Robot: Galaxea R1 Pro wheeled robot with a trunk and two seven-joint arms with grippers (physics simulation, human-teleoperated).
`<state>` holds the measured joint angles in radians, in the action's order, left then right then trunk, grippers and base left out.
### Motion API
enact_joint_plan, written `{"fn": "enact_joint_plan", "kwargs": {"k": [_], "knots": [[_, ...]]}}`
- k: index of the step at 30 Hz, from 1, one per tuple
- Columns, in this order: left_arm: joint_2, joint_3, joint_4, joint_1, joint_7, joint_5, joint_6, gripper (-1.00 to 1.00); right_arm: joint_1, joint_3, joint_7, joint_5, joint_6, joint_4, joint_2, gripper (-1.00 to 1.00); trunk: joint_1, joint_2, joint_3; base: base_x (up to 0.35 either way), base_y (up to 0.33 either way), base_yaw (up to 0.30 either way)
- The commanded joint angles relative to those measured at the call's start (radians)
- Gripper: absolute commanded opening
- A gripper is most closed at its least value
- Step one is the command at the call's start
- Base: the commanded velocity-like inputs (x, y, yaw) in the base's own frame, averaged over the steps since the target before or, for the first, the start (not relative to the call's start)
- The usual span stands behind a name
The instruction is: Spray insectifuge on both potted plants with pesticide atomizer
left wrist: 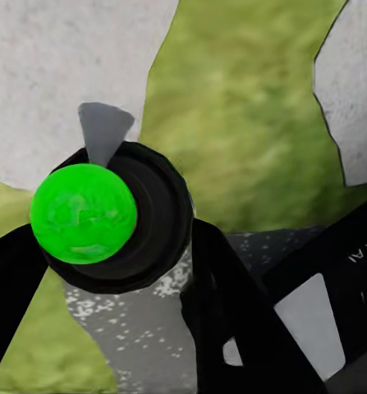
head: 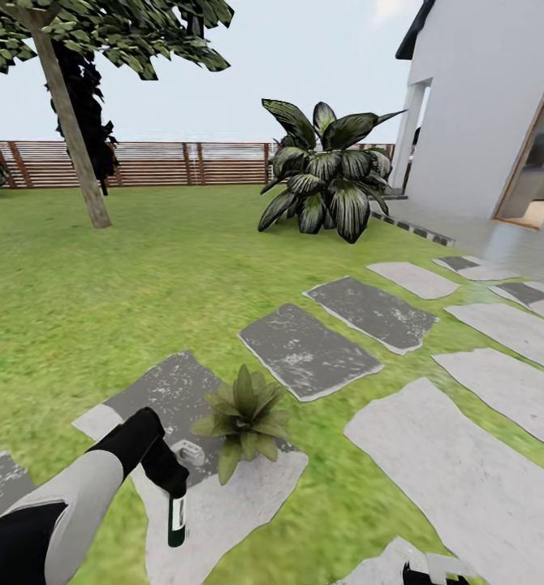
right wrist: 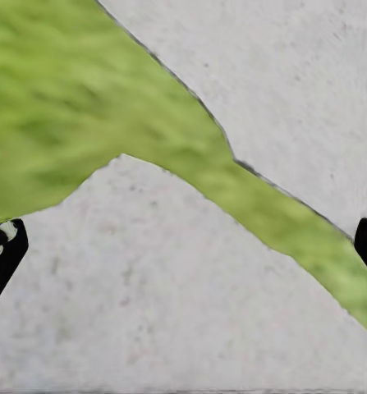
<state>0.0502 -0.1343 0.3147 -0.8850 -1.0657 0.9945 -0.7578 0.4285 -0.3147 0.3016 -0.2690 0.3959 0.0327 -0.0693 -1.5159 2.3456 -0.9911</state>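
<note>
My left gripper (head: 168, 481) is shut on the pesticide atomizer (head: 177, 518), a dark green bottle with a pale label that hangs down from the fingers just above a stepping stone (head: 223, 504). The left wrist view looks at the atomizer (left wrist: 109, 217) end-on: a black round body with a bright green disc, held between two black fingers (left wrist: 224, 304). One potted plant (head: 243, 418), a low rosette of pointed green leaves, stands on the stone just right of and beyond the bottle. My right gripper (right wrist: 183, 250) is open over bare stone and grass.
Grey stepping stones (head: 308, 349) run across the lawn toward a white house (head: 483, 106). A big dark-leaved shrub (head: 325, 175), a tree trunk (head: 73, 130) and a brown slatted fence (head: 150, 162) stand farther off. The small grey piece by the plant is part of my left gripper.
</note>
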Motion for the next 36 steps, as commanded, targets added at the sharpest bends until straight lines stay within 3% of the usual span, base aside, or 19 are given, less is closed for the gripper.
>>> {"fn": "enact_joint_plan", "kwargs": {"k": [1, 6, 11, 13, 18, 26, 32, 36], "knots": [[0.005, -0.01, 0.002, 0.001, -0.008, 0.005, -0.009, -1.0, 0.001, -0.008, 0.004, -0.01, 0.003, -0.002, 0.0, 1.0, 0.0, 0.0, -0.001, 0.0, 0.0, -0.283], [0.013, -0.007, 0.001, 0.003, -0.009, 0.013, -0.012, -1.0, 0.001, -0.008, 0.004, -0.01, 0.003, -0.002, 0.0, 1.0, 0.0, 0.0, -0.001, 0.0, 0.0, -0.284], [0.011, -0.009, 0.002, 0.003, -0.01, 0.115, -0.015, -1.0, 0.001, -0.008, 0.004, -0.01, 0.003, -0.001, -0.001, 1.0, 0.0, 0.0, -0.001, 0.006, 0.0, -0.251], [0.013, -0.01, 0.003, 0.003, -0.01, 0.127, -0.019, -1.0, 0.001, -0.008, 0.004, -0.01, 0.003, -0.001, -0.001, 1.0, 0.0, 0.0, -0.001, 0.149, 0.046, -0.071], [0.012, -0.008, 0.002, 0.003, -0.01, 0.134, -0.057, -1.0, 0.001, -0.007, 0.004, -0.01, 0.003, -0.001, 0.0, 1.0, 0.0, 0.0, -0.001, 0.283, 0.116, -0.012], [0.009, -0.008, -0.01, 0.01, -0.002, 0.136, -0.06, -1.0, 0.001, -0.007, 0.004, -0.01, 0.003, -0.001, 0.001, 1.0, 0.0, 0.0, -0.006, 0.297, 0.103, 0.071], [0.01, -0.008, 0.001, 0.075, 0.014, 0.135, -0.058, -1.0, 0.001, -0.007, 0.004, -0.013, 0.003, -0.002, -0.004, 1.0, 0.0, 0.0, -0.01, 0.24, 0.024, 0.073], [0.007, -0.01, -0.002, 0.085, 0.018, 0.135, -0.058, -1.0, 0.001, -0.007, 0.001, -0.015, 0.003, -0.003, -0.009, 1.0, 0.0, 0.0, -0.01, 0.051, 0.001, 0.003]]}}
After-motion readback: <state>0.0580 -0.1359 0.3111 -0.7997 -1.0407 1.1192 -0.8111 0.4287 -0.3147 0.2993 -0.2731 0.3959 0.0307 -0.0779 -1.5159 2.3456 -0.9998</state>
